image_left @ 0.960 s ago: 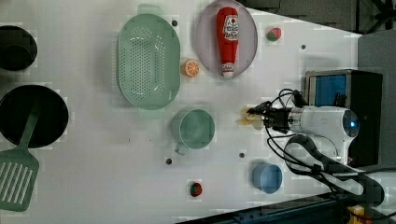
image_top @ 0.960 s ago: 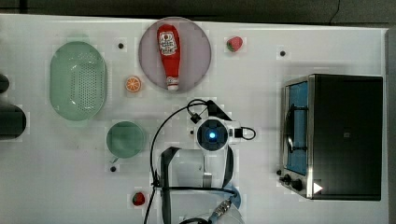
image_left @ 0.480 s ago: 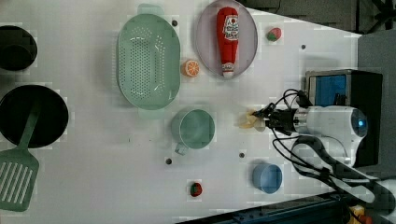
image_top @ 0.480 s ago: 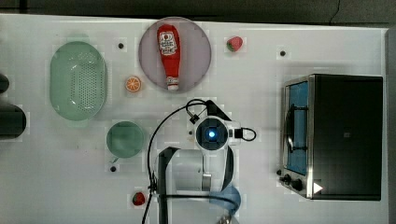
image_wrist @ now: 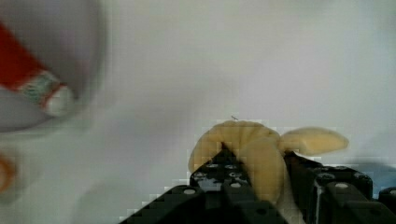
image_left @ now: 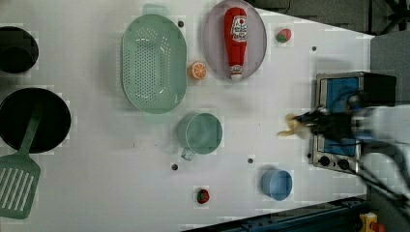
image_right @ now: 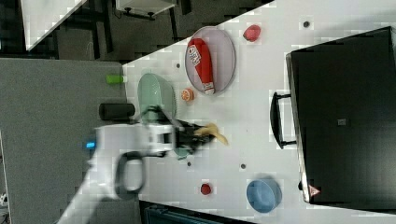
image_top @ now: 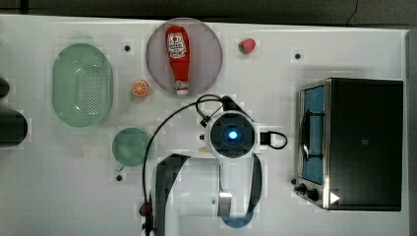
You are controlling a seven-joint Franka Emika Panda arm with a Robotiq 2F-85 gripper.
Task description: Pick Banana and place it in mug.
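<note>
The gripper point(image_wrist: 254, 186) is clamped on the banana point(image_wrist: 261, 149); the wrist view shows the black fingers point(image_wrist: 219, 179) on both sides of the pale fruit. In the left view the banana point(image_left: 290, 126) hangs above the white table point(image_left: 96, 183), well apart from the mug point(image_left: 199, 134), on the left view's right of it. In the top view the arm's round wrist covers most of the banana point(image_top: 202, 149), and the mug point(image_top: 131, 146) stands on the top view's left of it.

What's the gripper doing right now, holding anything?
Gripper: closed on the banana, carried above the table, not yet over the mug.
</note>
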